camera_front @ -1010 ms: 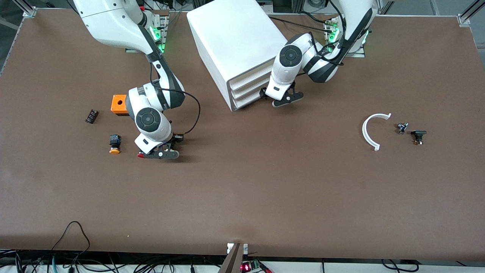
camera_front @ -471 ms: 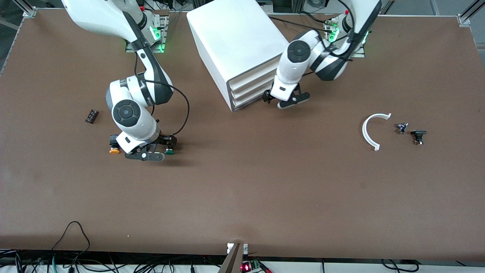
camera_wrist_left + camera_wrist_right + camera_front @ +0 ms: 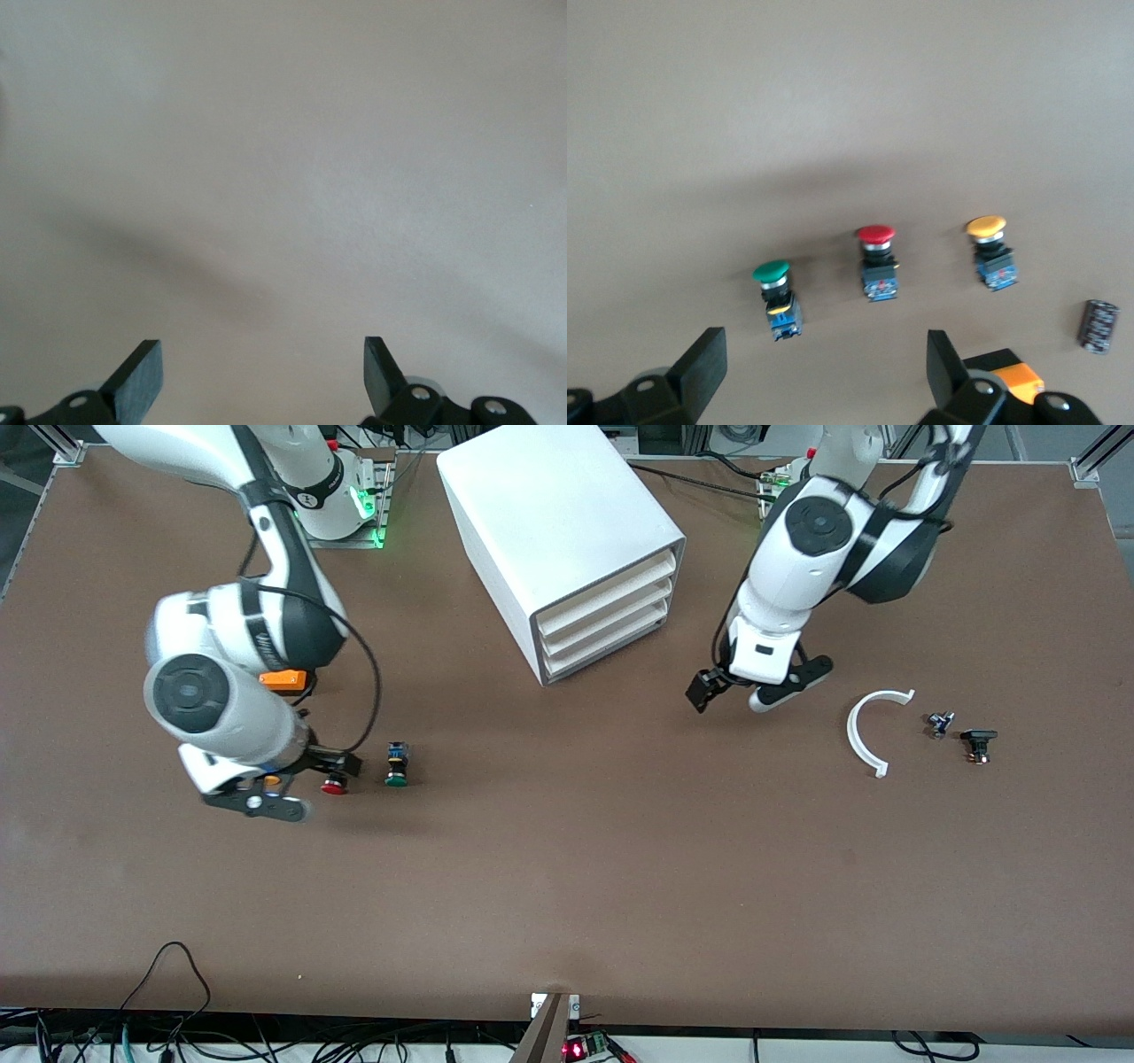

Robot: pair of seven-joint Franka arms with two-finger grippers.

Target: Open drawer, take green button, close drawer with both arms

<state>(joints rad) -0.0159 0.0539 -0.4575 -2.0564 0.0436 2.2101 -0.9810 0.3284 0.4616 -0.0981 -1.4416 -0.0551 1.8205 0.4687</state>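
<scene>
Green-capped push button with black body [image 3: 396, 766] lies on the brown table [image 3: 567, 886], free of both grippers, just beside the right gripper [image 3: 301, 784] toward the cabinet end. Right gripper up over the table, fingers spread wide, empty; red-capped button [image 3: 334, 784] close by one fingertip, orange-capped button [image 3: 990, 252] under the fingers, orange block [image 3: 283, 681] by the arm. All three buttons line up in the right wrist view. White three-drawer cabinet [image 3: 567, 540], lowest drawer [image 3: 611, 645] shut. Left gripper [image 3: 753, 691] over bare table, fingers wide apart, empty; white curved plastic strip [image 3: 864, 731] near it.
</scene>
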